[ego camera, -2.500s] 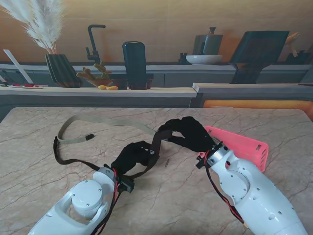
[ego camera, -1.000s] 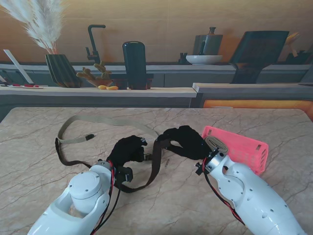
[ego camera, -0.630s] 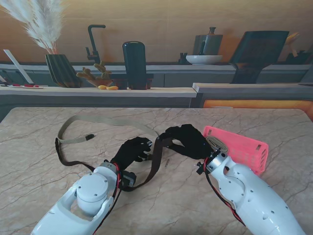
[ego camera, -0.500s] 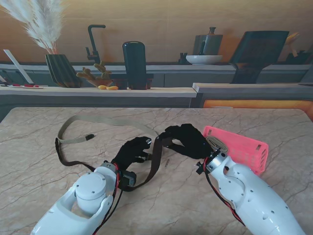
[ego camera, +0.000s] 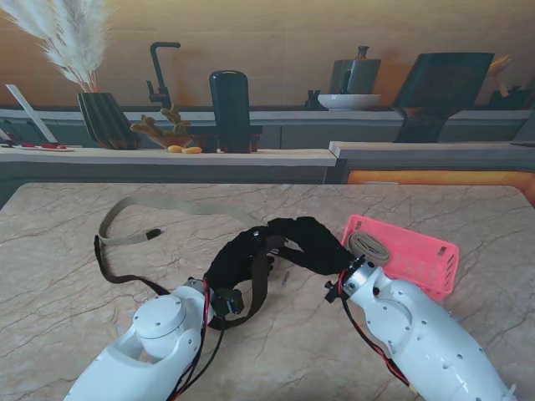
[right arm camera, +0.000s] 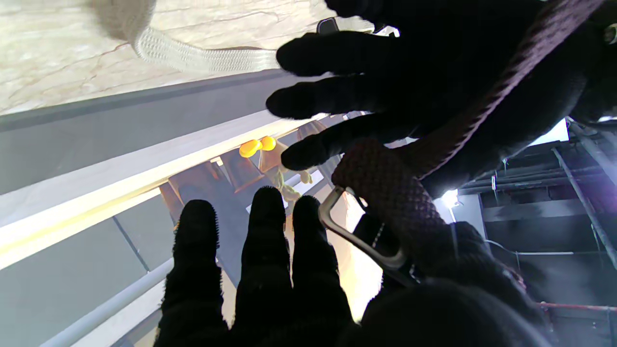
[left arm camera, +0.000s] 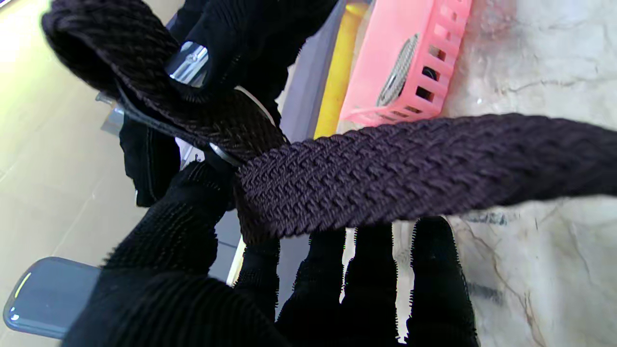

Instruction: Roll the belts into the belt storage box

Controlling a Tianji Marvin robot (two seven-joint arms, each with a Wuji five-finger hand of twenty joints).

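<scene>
A dark brown braided belt (ego camera: 257,280) hangs between my two black-gloved hands above the table's middle; its tail (ego camera: 117,274) trails left on the marble. My left hand (ego camera: 236,256) is part open at the belt, with the fingers (left arm camera: 366,289) spread. My right hand (ego camera: 311,241) grips the buckle end; the metal buckle (right arm camera: 359,236) shows beside its thumb. Both hands touch. A beige belt (ego camera: 171,209) lies loose farther left. The pink storage box (ego camera: 414,251) stands just right of my right hand, with a rolled beige belt (ego camera: 368,245) inside.
The marble table (ego camera: 75,317) ends at a grey ledge (ego camera: 167,156) with a vase of pampas grass (ego camera: 100,117), a dark jar (ego camera: 229,109) and other kitchen items behind it. The beige belt's end (ego camera: 153,235) lies at the left.
My left hand has moved right and farther from me until it meets the right hand. The dark belt between them has bunched into a shorter loop. The box has not moved.
</scene>
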